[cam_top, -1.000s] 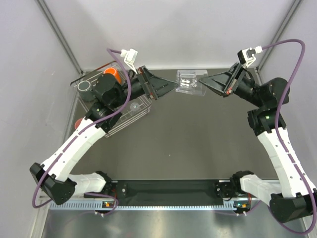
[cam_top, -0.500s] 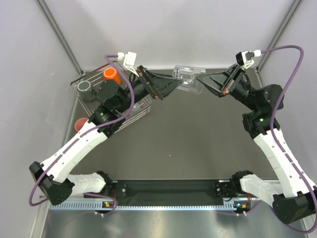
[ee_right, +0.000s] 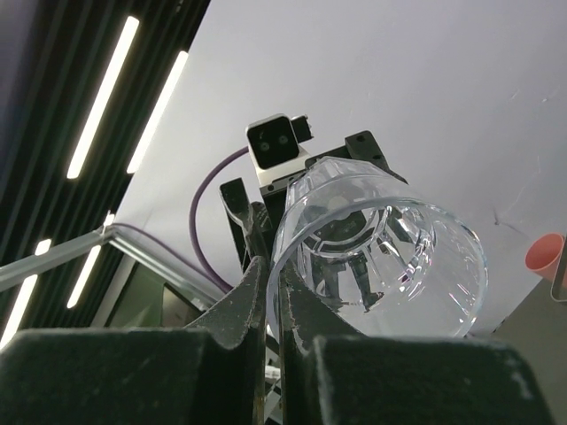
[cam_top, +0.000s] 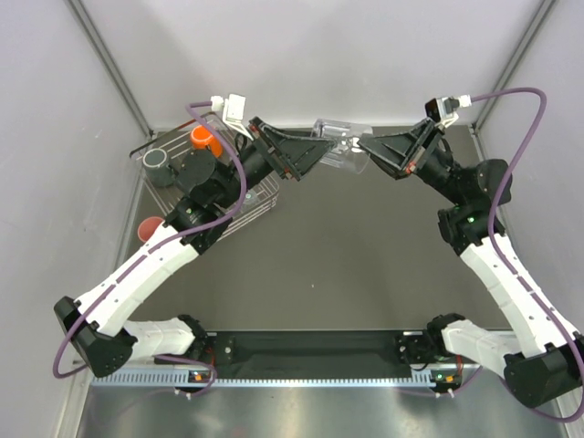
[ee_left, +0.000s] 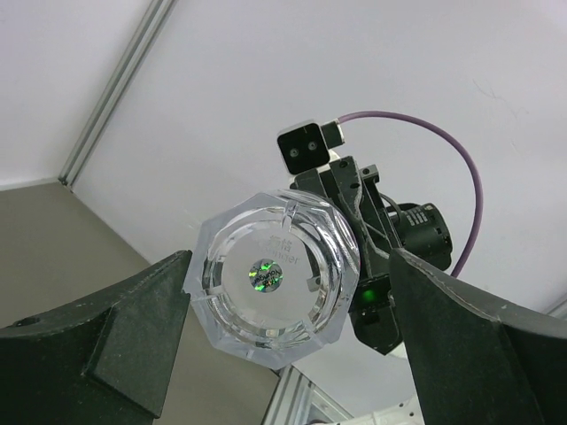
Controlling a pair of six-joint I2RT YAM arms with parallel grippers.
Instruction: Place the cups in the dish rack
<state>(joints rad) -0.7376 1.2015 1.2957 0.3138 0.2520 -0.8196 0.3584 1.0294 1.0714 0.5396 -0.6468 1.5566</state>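
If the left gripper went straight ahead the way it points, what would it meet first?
Most likely the tumbler, whose base faces the left gripper, jaws open. The right gripper pinches its rim from the far side.

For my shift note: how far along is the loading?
Done: orange mug and grey cup sit in the dish rack. In hand: right gripper pinches a clear tumbler, open left gripper around its base. Left: racking it, plus a red cup apparently outside it.
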